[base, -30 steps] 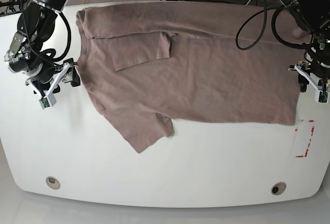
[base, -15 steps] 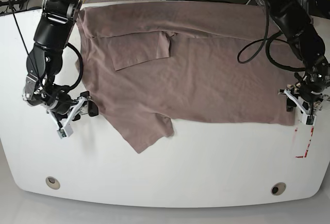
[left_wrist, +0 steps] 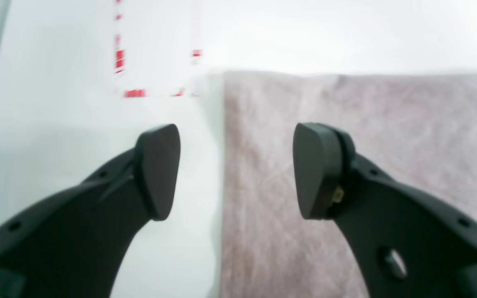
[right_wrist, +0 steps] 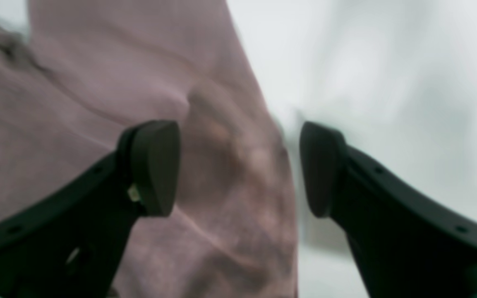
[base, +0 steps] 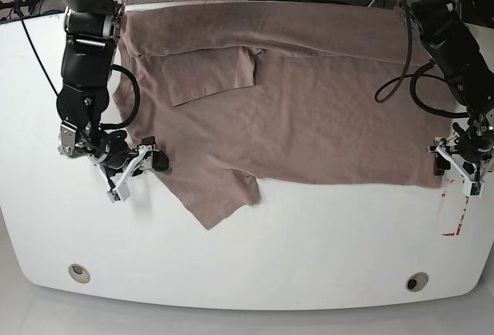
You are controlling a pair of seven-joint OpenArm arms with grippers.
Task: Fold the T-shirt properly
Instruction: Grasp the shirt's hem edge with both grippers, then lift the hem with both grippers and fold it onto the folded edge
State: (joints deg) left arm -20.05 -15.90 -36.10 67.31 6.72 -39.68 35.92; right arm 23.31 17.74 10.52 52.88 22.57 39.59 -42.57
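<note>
The T-shirt (base: pixel 293 111) lies spread flat on the white table (base: pixel 309 250), one sleeve folded onto the body. The left gripper (left_wrist: pixel 236 171) stands released, jaws wide apart, straddling the shirt's side edge near a bottom corner; red tape marks (left_wrist: pixel 118 58) lie just beyond. The right gripper (right_wrist: pixel 238 167) is also released, with a rumpled shirt edge between its fingers, grasping nothing.

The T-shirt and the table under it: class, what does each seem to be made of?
T-shirt: soft thin knit, probably cotton jersey, matte; it lies limp with shallow creases and folds.
Table: a hard, smooth white top, perhaps laminate; faint sheen, exact material unclear.
</note>
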